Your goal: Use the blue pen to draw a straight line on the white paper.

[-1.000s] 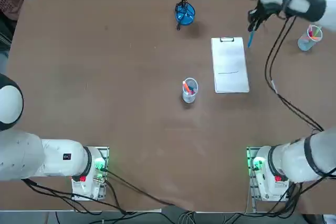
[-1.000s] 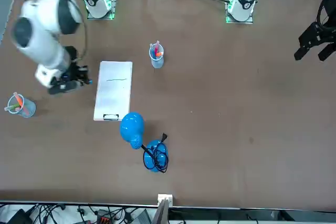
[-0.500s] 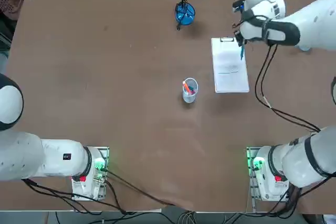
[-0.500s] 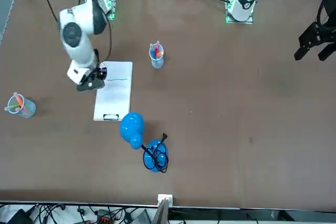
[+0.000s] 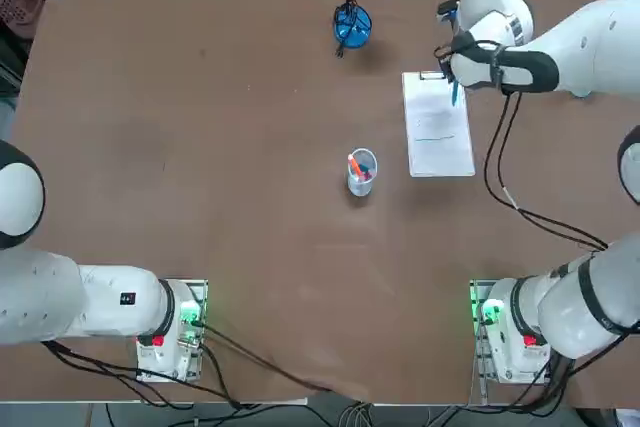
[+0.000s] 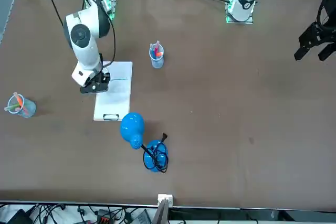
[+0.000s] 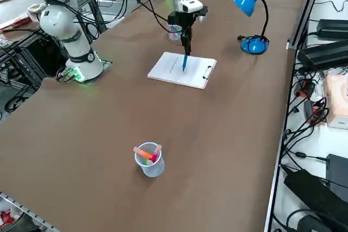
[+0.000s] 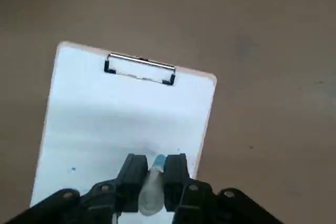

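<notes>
r pincer (image 8: 156, 167) grips blue pen (image 7: 184, 61) | tip over white paper (image 5: 438, 132)

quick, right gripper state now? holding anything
Right gripper: shut on the thin light-blue pen, held upright over the white sheet of paper on the clipboard.

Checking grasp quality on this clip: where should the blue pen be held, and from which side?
By its upper barrel, from straight above, as the right gripper does: the blue pen hangs upright, tip down over the white paper, leaving the lower end free to write.
</notes>
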